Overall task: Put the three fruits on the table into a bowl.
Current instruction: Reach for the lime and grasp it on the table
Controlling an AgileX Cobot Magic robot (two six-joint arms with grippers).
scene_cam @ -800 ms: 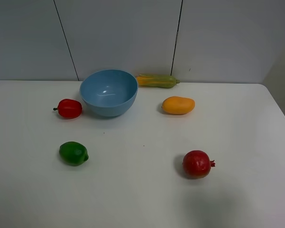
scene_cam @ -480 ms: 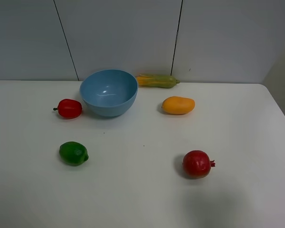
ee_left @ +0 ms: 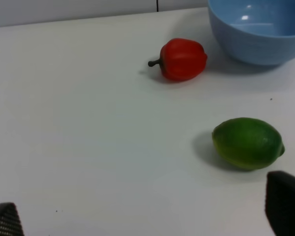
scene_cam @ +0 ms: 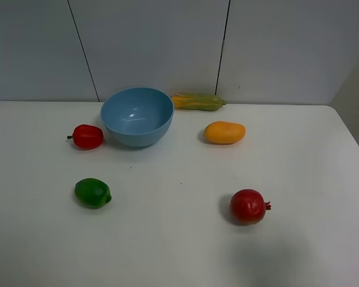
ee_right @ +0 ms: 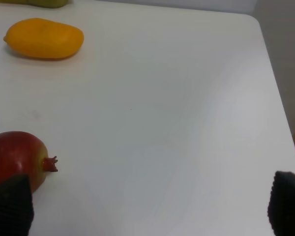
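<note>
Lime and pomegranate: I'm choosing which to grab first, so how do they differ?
The lime is green and slightly oval; the pomegranate is dark red, rounder and bigger, with a small crown. The lime lies left in the high view, the pomegranate right. Both rest on the table.

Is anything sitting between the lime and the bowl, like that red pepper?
Nothing visible does. Only bare table lies between the lime and the bowl. The red pepper sits beside the bowl on its left in the exterior view, off that line, though not far from it.
</note>
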